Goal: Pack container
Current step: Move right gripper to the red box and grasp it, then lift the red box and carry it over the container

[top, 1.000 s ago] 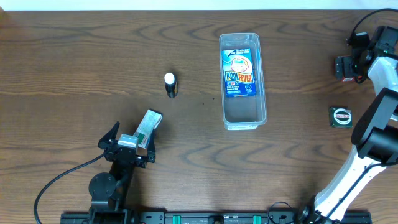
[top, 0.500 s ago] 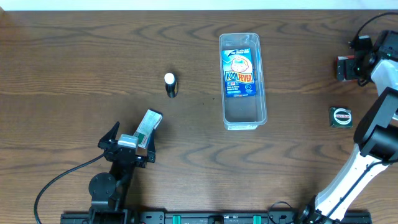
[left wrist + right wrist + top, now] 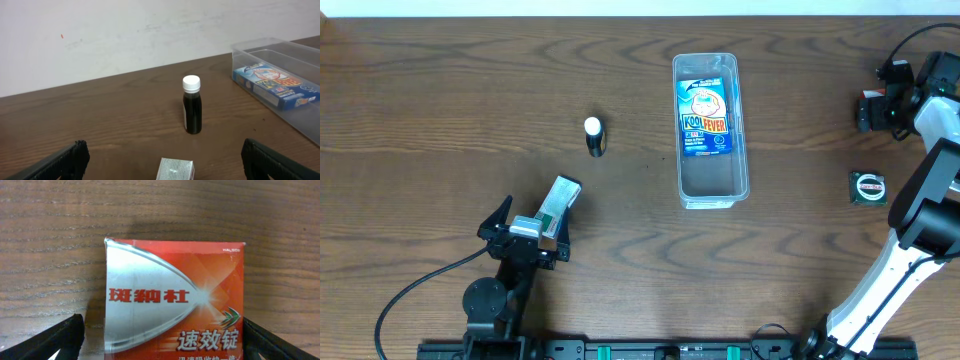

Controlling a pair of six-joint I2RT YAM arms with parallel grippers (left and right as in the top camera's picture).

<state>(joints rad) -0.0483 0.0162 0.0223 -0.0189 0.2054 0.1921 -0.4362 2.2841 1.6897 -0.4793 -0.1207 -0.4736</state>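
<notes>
The right gripper stands released, jaws spread either side of the red and silver cardboard box near the right edge of the brown wooden table, well apart from the clear rectangular plastic container at its middle; a sound grasp calls for centring the box between the jaws and closing squarely on its sides. The left gripper is likewise released and empty. Against the earlier frame only the right wrist has shifted slightly; the container is unmoved.

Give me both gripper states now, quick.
Left gripper: open, holding nothing.
Right gripper: open, jaws straddling the red box, not clamped.
</notes>
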